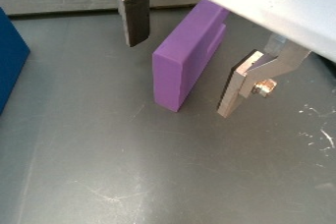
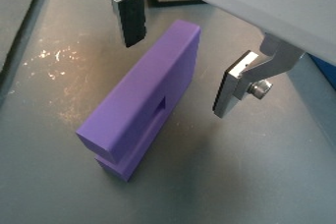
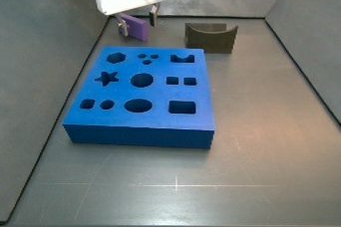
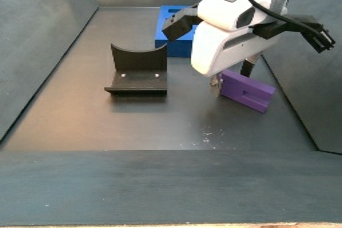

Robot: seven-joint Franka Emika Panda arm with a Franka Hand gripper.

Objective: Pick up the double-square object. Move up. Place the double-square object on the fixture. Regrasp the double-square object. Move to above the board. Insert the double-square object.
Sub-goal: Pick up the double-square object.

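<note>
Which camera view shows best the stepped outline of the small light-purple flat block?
A wrist view: the small light-purple flat block fills the frame, its notch visible, between the open gripper fingers, untouched. The other wrist view shows it less clearly. The side views show it small, partly hidden by the gripper.

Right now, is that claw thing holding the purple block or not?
Tool: open, fingers either side of the double-square object on the floor, not holding it.
</note>
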